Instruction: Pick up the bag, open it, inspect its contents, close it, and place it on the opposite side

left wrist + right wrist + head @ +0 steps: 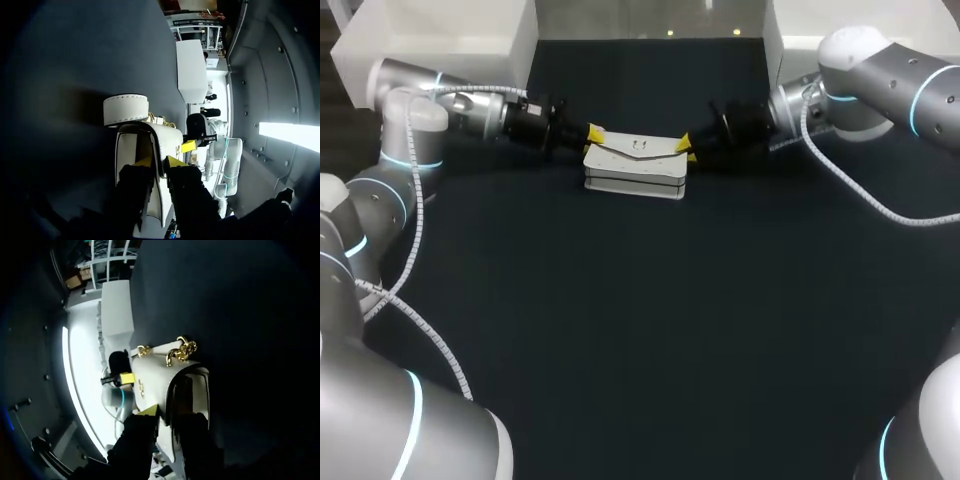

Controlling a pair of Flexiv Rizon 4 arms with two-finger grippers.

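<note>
**Bag [635, 168] pinched at both ends**

Stands white and boxy at the far middle of the dark table [640, 330], flap [159, 142] apparently raised a little off the body. Clamped at one end of that flap by the left gripper [593, 136] and at the other by the right gripper [685, 147], with yellow tips closed on its edge. Looks light and stiff-walled, probably smooth and slippery. Carries a loose gold chain [181, 351] that is likely to swing. Best taken by the flap's rim or the strap [126, 108].
</note>
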